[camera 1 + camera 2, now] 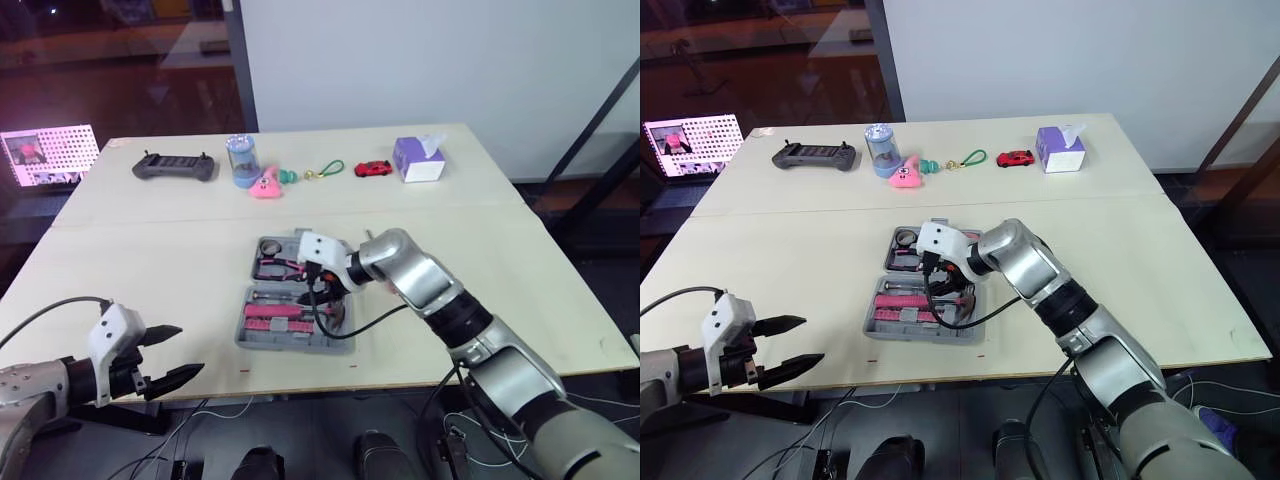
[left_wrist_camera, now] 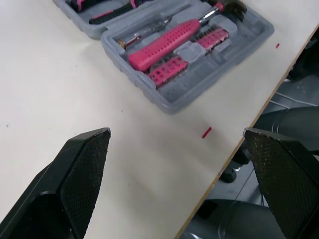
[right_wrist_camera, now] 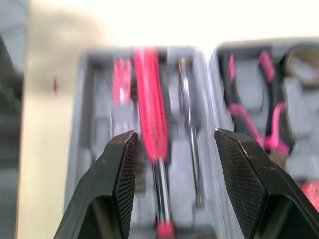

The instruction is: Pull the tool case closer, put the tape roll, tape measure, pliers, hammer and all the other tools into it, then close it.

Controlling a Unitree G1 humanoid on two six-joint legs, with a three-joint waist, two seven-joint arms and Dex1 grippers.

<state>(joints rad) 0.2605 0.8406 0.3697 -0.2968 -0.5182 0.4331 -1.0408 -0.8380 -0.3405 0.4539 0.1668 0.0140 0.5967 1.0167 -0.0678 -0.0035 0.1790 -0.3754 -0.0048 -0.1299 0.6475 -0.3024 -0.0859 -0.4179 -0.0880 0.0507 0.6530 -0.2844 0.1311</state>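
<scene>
The grey tool case (image 1: 285, 345) lies open near the table's front edge, both halves flat. A pink-handled hammer (image 1: 275, 311) and a row of pink bits (image 2: 167, 69) sit in the near half. Pink-handled pliers (image 1: 272, 268) sit in the far half. My right gripper (image 1: 328, 292) hovers over the middle of the case, open, with nothing between its fingers; in its wrist view the hammer (image 3: 149, 119) and a metal shaft (image 3: 187, 99) lie just beyond them. My left gripper (image 1: 190, 350) is open and empty, at the table's front edge left of the case.
Along the back of the table stand a black controller (image 1: 173, 167), a blue canister (image 1: 240, 160), a pink plush toy (image 1: 266, 186), a green keychain (image 1: 325, 170), a red toy car (image 1: 372, 168) and a purple tissue box (image 1: 419, 158). A black cable (image 1: 340, 330) droops over the case.
</scene>
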